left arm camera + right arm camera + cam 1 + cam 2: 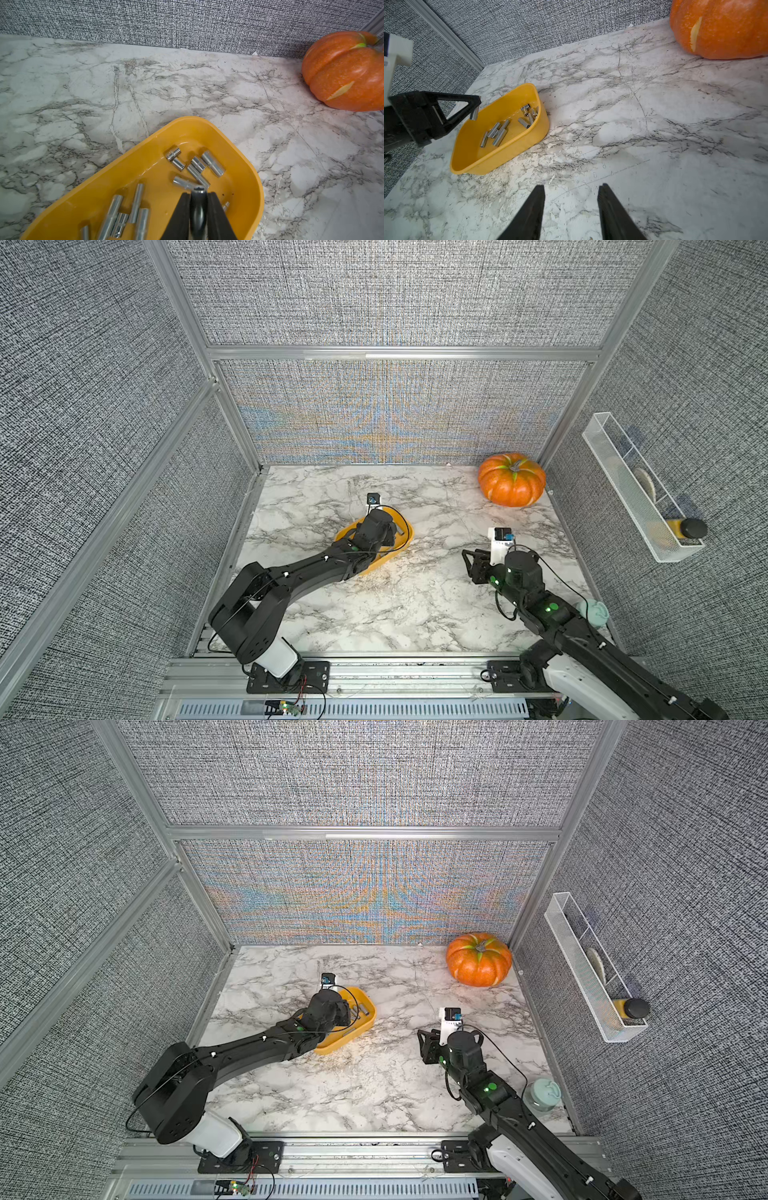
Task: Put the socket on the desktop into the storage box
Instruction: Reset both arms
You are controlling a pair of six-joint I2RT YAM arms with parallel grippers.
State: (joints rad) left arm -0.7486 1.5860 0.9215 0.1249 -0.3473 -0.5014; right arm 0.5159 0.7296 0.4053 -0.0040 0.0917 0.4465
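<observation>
The left gripper is pinched almost closed on a short silver metal socket, held just above the shallow yellow-orange plastic storage box beneath it. Other silver sockets lie loose on the box floor around its tips. The box rests on the white marble-patterned desktop. Well apart, the right gripper hovers over the desktop, jaws parted and empty, with a round orange pumpkin beyond it.

The right pincer hangs with jaws apart over bare marble tabletop. The yellow storage box holds loose sockets — above its rim the left pincer pinches one socket. A pumpkin sits by the wall.
</observation>
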